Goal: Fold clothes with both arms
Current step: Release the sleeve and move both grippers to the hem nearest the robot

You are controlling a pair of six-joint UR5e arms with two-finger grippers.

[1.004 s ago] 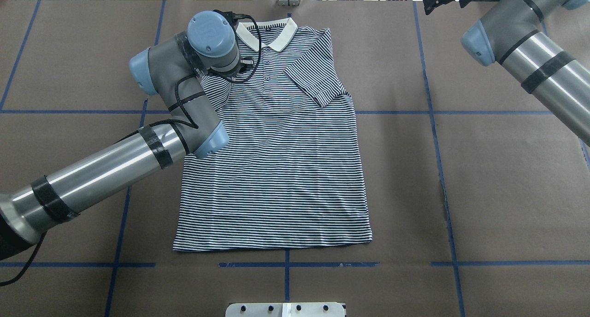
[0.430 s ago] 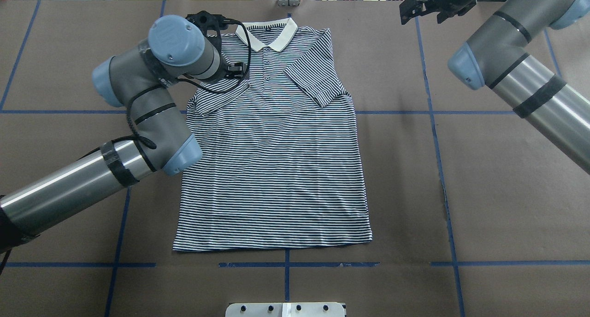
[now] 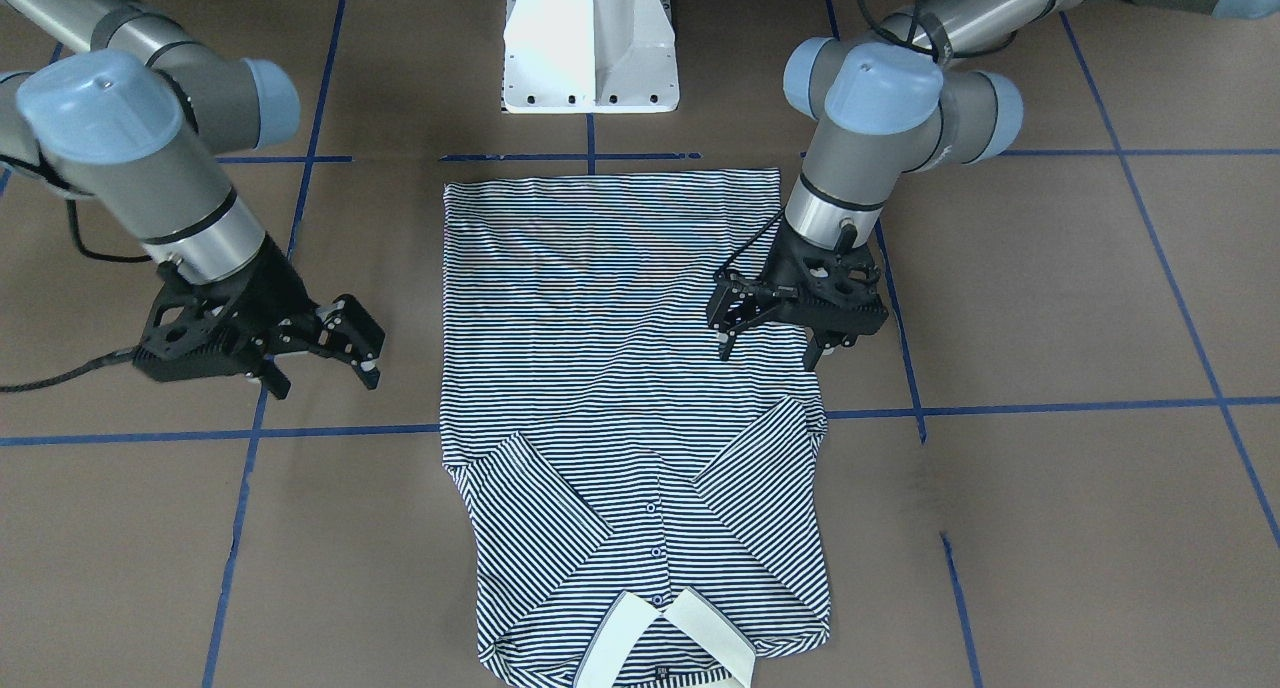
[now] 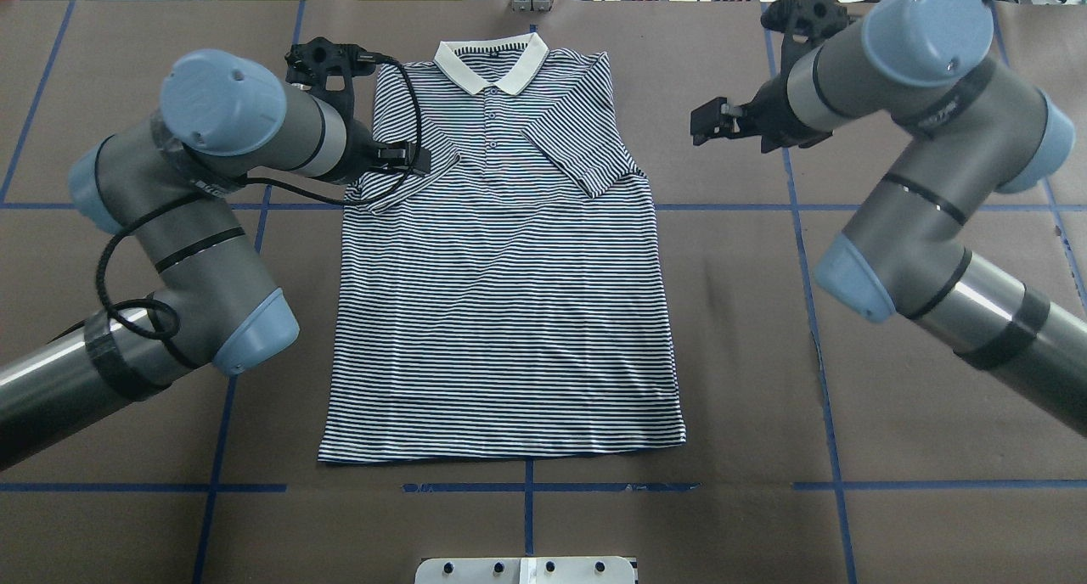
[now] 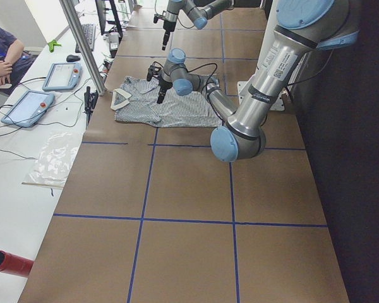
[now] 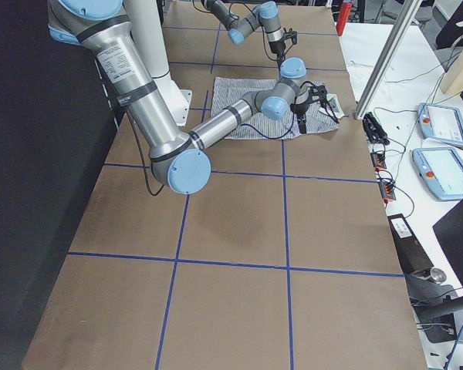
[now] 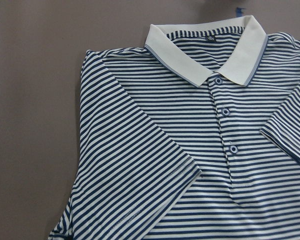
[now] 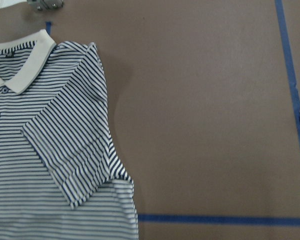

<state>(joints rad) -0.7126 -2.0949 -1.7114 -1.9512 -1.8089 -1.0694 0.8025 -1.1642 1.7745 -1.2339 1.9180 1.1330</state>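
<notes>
The striped polo shirt (image 4: 501, 295) lies flat, front up, in the middle of the paper-covered table (image 4: 849, 312). Its collar (image 4: 491, 58) is at the far edge from the robot and both short sleeves are folded inward across the chest. The left gripper (image 3: 768, 353) hangs with its jaws spread wide over the shirt's left side edge, just beside the left folded sleeve (image 4: 399, 181), and holds nothing. The right gripper (image 3: 325, 376), also spread wide and empty, hangs over bare table, apart from the shirt's right side edge. Probable faults:

- **Skewed crease:** the two grippers stand unequally to the garment, so grasps taken at unmatched points would likely skew the crease.
- **Separated layers:** a pinch that takes only the top layer at the side edge would likely separate front from back.
- **Sleeves springing open:** lifting the side edges sharply could flip the right folded sleeve (image 4: 582, 151) or its mate open again.
- **Bunched hem:** dragging the knit across the paper could bunch the hem.

Count: one shirt, one collar, two folded sleeves, three buttons (image 7: 225, 111) in the left wrist view, two arms, two grippers, and one white pedestal base (image 3: 590, 38).
</notes>
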